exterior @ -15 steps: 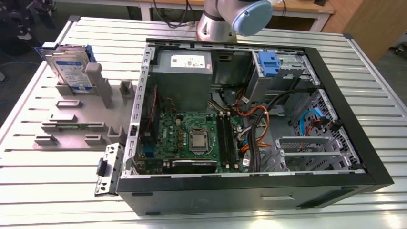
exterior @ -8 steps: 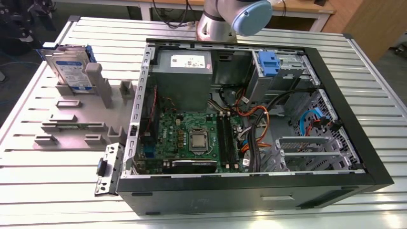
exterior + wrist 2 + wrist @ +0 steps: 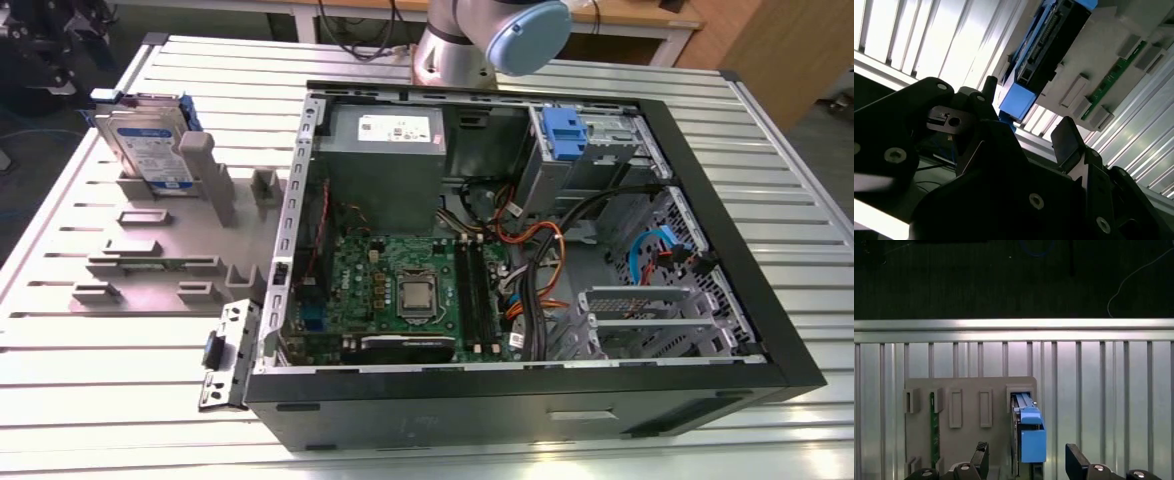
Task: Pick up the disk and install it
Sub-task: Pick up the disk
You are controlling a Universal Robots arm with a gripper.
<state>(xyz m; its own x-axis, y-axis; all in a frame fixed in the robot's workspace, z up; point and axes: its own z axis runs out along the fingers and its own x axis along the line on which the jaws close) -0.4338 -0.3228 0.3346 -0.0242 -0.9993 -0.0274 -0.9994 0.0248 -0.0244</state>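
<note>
**Aluminium table (image 3: 107, 400): disk not yet picked**

Black computer case (image 3: 534, 405) lies open. At the exterior view's left, the grey holder (image 3: 147, 250) carries the disk (image 3: 144, 145) upright on edge. The gripper (image 3: 1026, 449) hangs over it, fingers spread, gripping nothing. Pick and install both remain.

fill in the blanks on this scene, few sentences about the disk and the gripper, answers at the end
1. The disk has ___ plastic side rails.
2. The disk stands upright toward the exterior view's ___ of the computer case.
3. In the first wrist view, the gripper is ___ and holds nothing.
Missing words: blue; left; open.
</note>
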